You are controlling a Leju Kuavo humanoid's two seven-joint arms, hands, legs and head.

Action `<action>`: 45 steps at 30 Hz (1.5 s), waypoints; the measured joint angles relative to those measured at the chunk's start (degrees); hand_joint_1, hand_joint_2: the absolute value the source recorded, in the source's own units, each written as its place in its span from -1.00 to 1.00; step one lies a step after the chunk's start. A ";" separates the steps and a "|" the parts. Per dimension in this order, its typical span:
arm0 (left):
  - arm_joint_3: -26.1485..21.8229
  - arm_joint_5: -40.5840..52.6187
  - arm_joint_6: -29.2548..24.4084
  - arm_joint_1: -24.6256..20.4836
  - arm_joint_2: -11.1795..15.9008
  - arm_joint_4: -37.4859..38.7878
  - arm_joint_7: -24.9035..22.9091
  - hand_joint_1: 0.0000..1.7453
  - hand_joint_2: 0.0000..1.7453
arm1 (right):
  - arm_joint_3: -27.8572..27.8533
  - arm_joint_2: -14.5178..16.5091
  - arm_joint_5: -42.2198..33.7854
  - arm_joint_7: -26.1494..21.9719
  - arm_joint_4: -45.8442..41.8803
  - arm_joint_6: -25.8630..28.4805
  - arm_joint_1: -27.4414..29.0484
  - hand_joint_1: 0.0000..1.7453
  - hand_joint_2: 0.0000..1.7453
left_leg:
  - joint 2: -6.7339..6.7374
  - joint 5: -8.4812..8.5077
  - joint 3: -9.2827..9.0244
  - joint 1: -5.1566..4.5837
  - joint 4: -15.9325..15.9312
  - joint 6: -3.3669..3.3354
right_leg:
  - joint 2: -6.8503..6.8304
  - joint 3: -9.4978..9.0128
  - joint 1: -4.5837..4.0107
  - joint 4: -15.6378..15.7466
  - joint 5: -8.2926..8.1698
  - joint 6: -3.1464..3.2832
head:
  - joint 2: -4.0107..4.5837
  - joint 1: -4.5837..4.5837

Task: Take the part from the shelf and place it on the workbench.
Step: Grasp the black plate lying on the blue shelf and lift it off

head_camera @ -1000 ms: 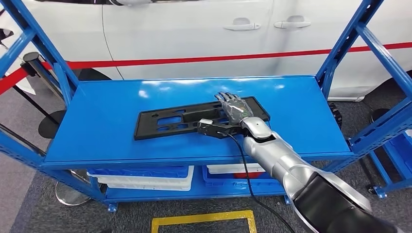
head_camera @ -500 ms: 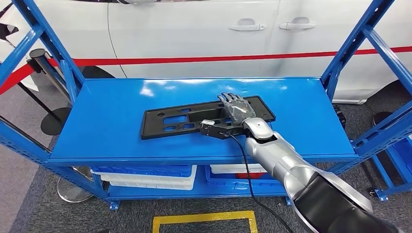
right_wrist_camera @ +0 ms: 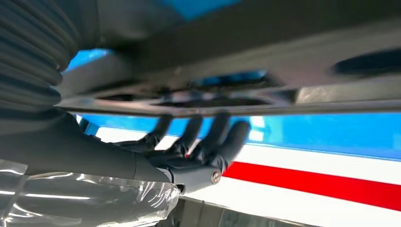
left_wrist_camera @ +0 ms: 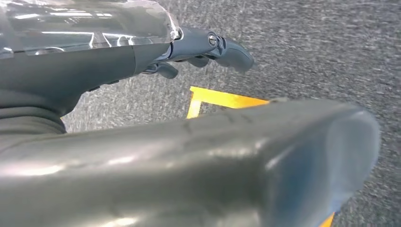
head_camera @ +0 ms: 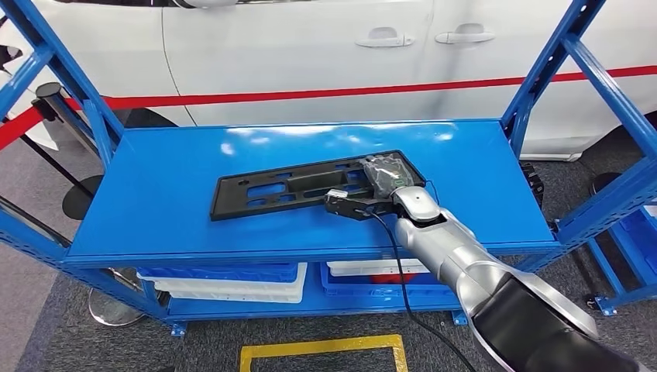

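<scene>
A long black plastic part with several cut-outs lies across the blue shelf top. My right hand grips its right end, fingers curled over the far edge. In the right wrist view the part's edge runs across the picture, with the dark fingers wrapped on one side of it. The left hand hangs over the grey floor with its fingers loosely bent and nothing in them.
Blue slanted uprights frame the shelf on both sides. A white car stands right behind it, with a red barrier belt in between. White and blue bins sit on the lower level. Yellow floor tape marks the carpet in front.
The right hand's fingers, spread flat on the part before, have curled round its far edge. The part's right end has stayed in place. The camera swayed a little.
</scene>
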State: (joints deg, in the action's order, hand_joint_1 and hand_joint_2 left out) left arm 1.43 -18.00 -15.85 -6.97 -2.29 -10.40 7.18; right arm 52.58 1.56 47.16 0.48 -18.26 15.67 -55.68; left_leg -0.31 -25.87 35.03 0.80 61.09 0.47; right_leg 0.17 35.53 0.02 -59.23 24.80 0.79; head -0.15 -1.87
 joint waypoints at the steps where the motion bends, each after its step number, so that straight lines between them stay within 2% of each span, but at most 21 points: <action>1: -0.01 0.01 0.01 -0.01 0.00 0.01 0.04 -1.00 -1.00 | -0.07 -0.12 0.07 0.01 0.01 0.03 -0.02 1.00 1.00 | -0.03 0.13 -0.53 -0.10 -1.29 -0.19 | 0.01 0.17 -0.10 -0.11 -0.01 -0.26 | 0.00 0.03; 5: -0.02 0.00 0.18 0.09 -0.05 -0.01 0.12 -1.00 -1.00 | -0.37 -0.71 0.31 -0.08 0.03 0.07 -0.11 1.00 1.00 | -0.04 0.65 -0.64 -0.05 -2.08 -1.27 | 0.05 0.62 0.10 -0.75 0.45 -1.43 | -0.01 0.13; 7: -0.04 -0.01 0.22 0.01 -0.04 -0.01 0.14 -1.00 -1.00 | -0.49 -1.03 0.46 -0.17 0.05 0.05 -0.21 1.00 1.00 | 0.03 0.96 -0.69 0.18 -2.43 -1.74 | 0.04 2.70 0.35 -5.40 3.36 -2.08 | -0.01 0.31; 9: -0.09 -0.03 0.22 0.00 0.00 -0.01 0.14 -1.00 -1.00 | -0.59 -1.20 0.61 -0.36 0.11 -0.01 -0.14 1.00 1.00 | 0.04 1.01 -0.61 0.18 -2.45 -1.84 | 0.01 6.15 0.56 -12.81 6.70 -2.57 | -0.01 0.44; 11: -0.19 -0.09 0.22 0.06 -0.02 -0.01 0.13 -1.00 -1.00 | -0.73 -1.23 0.72 -0.56 0.21 -0.08 0.03 1.00 1.00 | 0.01 0.99 -0.62 0.19 -2.44 -1.81 | -0.03 7.62 0.77 -15.65 6.68 -2.76 | -0.01 0.44; 12: -0.25 -0.13 0.22 0.07 -0.04 -0.01 0.13 -1.00 -1.00 | -0.81 -1.23 0.78 -0.63 0.25 -0.09 0.04 1.00 1.00 | -0.02 0.97 -0.66 0.20 -2.43 -1.77 | -0.06 6.85 0.84 -13.93 5.17 -2.73 | -0.01 0.44; 14: -0.34 -0.16 0.22 0.05 -0.07 -0.01 0.13 -1.00 -1.00 | -0.99 -1.23 0.96 -0.67 0.28 -0.08 -0.16 1.00 1.00 | -0.11 0.85 -0.78 0.18 -2.42 -1.57 | -0.10 3.00 0.87 -5.93 1.23 -2.42 | -0.01 0.44; 16: -0.38 -0.15 0.24 -0.01 -0.08 -0.01 0.14 -1.00 -1.00 | -1.21 -1.22 1.24 -0.68 0.28 -0.05 -0.33 1.00 1.00 | -0.18 0.78 -0.71 0.01 -2.38 -1.11 | -0.05 0.44 0.60 -0.39 -0.41 -1.95 | -0.01 0.42; 19: -0.43 -0.14 0.26 0.00 -0.11 0.00 0.14 -1.00 -1.00 | -1.54 -1.23 1.66 -0.68 0.32 -0.01 -0.29 1.00 1.00 | -0.21 0.79 -0.56 -0.06 -2.55 -0.16 | 0.00 0.27 0.36 0.46 -0.30 -1.17 | -0.01 0.39; 21: -0.44 -0.11 0.27 0.00 -0.13 0.00 0.14 -1.00 -1.00 | -1.83 -1.26 1.93 -0.67 0.34 0.09 -0.34 1.00 1.00 | -0.13 -0.43 0.03 0.02 -1.11 0.38 | -0.06 0.03 0.57 0.94 -0.54 -0.35 | -0.01 0.37; 25: -0.46 -0.03 0.40 0.03 -0.16 0.01 0.13 -1.00 -1.00 | -2.45 -1.27 2.63 -0.69 0.38 0.41 -0.24 1.00 1.00 | -0.04 -6.11 5.65 0.11 11.35 0.81 | -0.07 -0.17 0.38 1.08 -0.53 0.54 | -0.01 0.32; 27: -0.48 -0.01 0.44 0.08 -0.16 0.00 0.12 -1.00 -1.00 | -2.73 -1.27 3.09 -0.69 0.43 1.30 -0.20 1.00 1.00 | -0.03 -4.92 6.14 0.11 11.99 0.82 | -0.03 -0.16 0.23 0.80 -0.36 0.63 | -0.01 0.31; 29: -0.50 0.02 0.47 0.04 -0.15 -0.01 0.11 -1.00 -1.00 | -3.05 -1.25 3.78 -0.57 0.30 3.21 -0.50 1.00 1.00 | -0.01 -1.28 3.48 0.10 5.90 0.55 | -0.01 -0.14 0.18 0.31 -0.04 0.51 | -0.01 0.32; 31: -0.51 0.03 0.48 -0.01 -0.16 -0.01 0.08 -1.00 -1.00 | -3.29 -1.17 4.62 -0.22 -0.09 5.60 -1.56 1.00 1.00 | -0.03 0.61 1.02 -0.10 0.43 0.14 | 0.05 0.27 -0.01 -0.32 0.24 0.13 | -0.01 0.35; 36: -0.57 0.22 0.50 0.07 -0.43 -0.01 0.07 -1.00 -1.00 | -4.47 -0.80 6.62 0.83 -1.84 10.04 -7.08 1.00 1.00 | -0.04 1.05 0.63 -0.06 -1.64 -1.08 | 0.15 1.53 0.10 -1.53 0.84 -1.30 | -0.01 0.47; 38: -0.58 0.50 0.51 0.02 -0.58 -0.01 0.07 -1.00 -1.00 | -5.09 -0.80 7.27 1.16 -2.48 11.25 -9.46 1.00 1.00 | -0.01 1.26 0.48 0.10 -1.92 -1.51 | 0.10 3.69 0.28 -6.46 3.72 -1.86 | -0.01 0.61; 40: -0.58 0.69 0.53 -0.01 -0.71 0.00 0.04 -1.00 -1.00 | -5.67 -0.81 7.68 1.34 -3.04 12.15 -11.25 1.00 1.00 | -0.01 1.23 0.43 0.12 -1.92 -1.65 | 0.07 7.07 0.54 -13.75 6.69 -2.28 | -0.01 0.67; 41: -0.58 0.71 0.54 0.01 -0.80 0.00 0.02 -1.00 -1.00 | -5.88 -0.81 7.79 1.36 -3.24 12.36 -11.79 1.00 1.00 | -0.04 1.20 0.36 0.15 -1.92 -1.65 | 0.05 8.02 0.68 -15.67 6.91 -2.42 | -0.01 0.68; 42: -0.58 0.72 0.55 0.02 -0.90 0.01 -0.01 -1.00 -1.00 | -6.05 -0.81 7.91 1.35 -3.42 12.49 -12.21 1.00 1.00 | -0.09 1.16 0.28 0.21 -1.90 -1.61 | 0.03 8.03 0.81 -15.57 6.09 -2.50 | -0.01 0.68; 43: -0.58 0.72 0.59 0.03 -0.99 0.01 -0.03 -1.00 -1.00 | -6.15 -0.81 8.09 1.39 -3.61 12.66 -12.54 1.00 1.00 | -0.14 1.09 0.17 0.28 -1.87 -1.52 | -0.01 6.96 0.92 -13.21 4.33 -2.52 | -0.01 0.68; 45: -0.58 0.77 0.85 0.02 -1.11 0.00 -0.02 -1.00 -1.00 | -6.37 -0.84 8.62 1.52 -4.14 13.49 -13.19 1.00 1.00 | -0.20 0.89 0.05 0.29 -1.78 -1.16 | -0.07 3.34 0.94 -5.54 0.68 -2.37 | 0.00 0.68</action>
State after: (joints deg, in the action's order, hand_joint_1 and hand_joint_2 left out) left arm 0.85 -17.24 -15.00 -6.95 -3.40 -10.40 7.16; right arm 46.21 0.72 55.78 2.00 -22.40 29.16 -68.87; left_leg -0.52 -24.98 35.08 1.09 59.31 -0.69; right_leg 0.10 38.86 0.96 -64.77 25.49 -1.58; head -0.15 -1.19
